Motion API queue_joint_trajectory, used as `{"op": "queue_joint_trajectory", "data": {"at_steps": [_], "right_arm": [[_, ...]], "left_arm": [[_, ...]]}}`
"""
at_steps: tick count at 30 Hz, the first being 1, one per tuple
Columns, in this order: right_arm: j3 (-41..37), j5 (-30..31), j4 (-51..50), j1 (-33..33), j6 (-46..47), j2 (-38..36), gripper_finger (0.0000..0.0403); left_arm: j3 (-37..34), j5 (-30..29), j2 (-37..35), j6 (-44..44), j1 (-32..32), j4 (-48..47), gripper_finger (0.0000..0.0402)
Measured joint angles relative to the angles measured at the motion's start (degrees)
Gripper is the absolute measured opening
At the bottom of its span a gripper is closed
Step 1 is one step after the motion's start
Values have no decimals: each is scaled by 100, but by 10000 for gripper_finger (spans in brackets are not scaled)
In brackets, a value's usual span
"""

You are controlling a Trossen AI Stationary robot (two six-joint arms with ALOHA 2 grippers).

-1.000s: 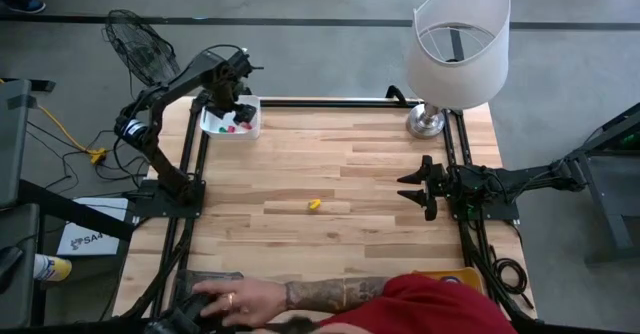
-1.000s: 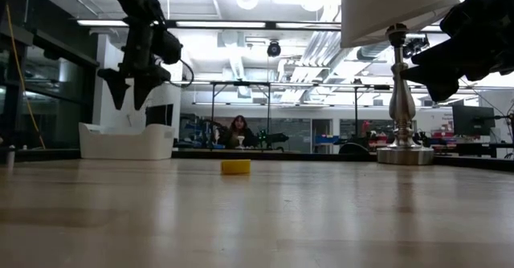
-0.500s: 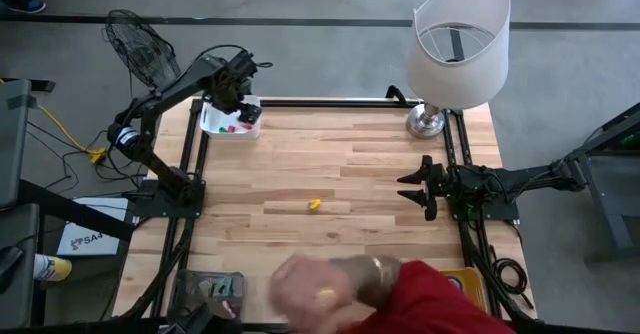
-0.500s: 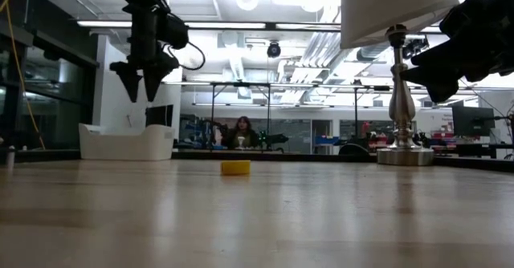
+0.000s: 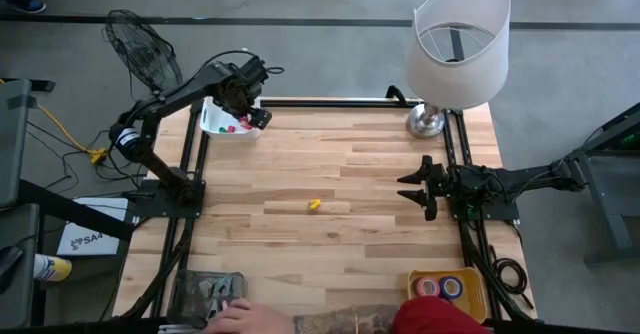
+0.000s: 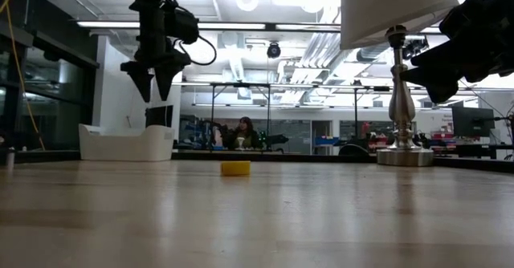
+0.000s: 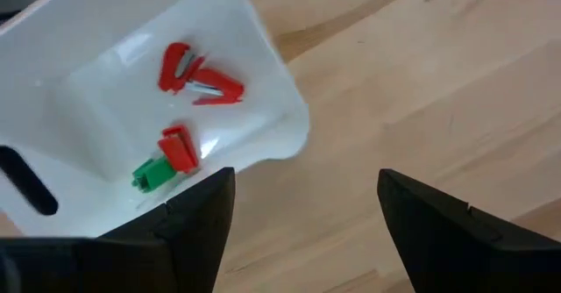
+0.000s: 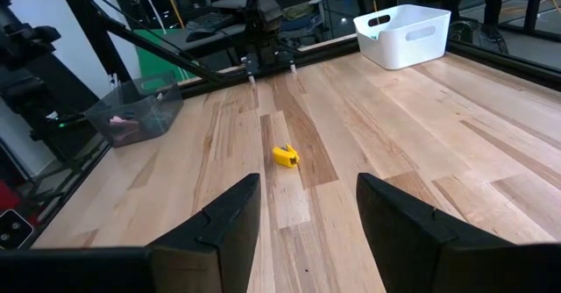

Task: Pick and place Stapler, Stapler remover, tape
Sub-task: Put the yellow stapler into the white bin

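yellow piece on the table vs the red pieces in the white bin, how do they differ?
Colour: the yellow piece is yellow; the red pieces are red, and one lies against a green piece.
Place: the yellow piece lies alone on the bare table near its middle; the red pieces lie inside the white bin at the table's far left corner.
Nearness: the left gripper hovers open by the bin, far from the yellow piece.
Shared: all are small and none is gripped.
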Motion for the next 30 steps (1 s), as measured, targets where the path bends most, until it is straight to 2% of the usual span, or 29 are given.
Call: {"op": "queue_joint_trajectory", "data": {"at_steps": [16,30], "right_arm": [[0,0,2,-1,0,-2,181],[0,0,2,0,0,-2,181]], "left_arm": [[-4,250,261,-135,-564,213,275],[-4,628,544,335,-883,819,275]]}}
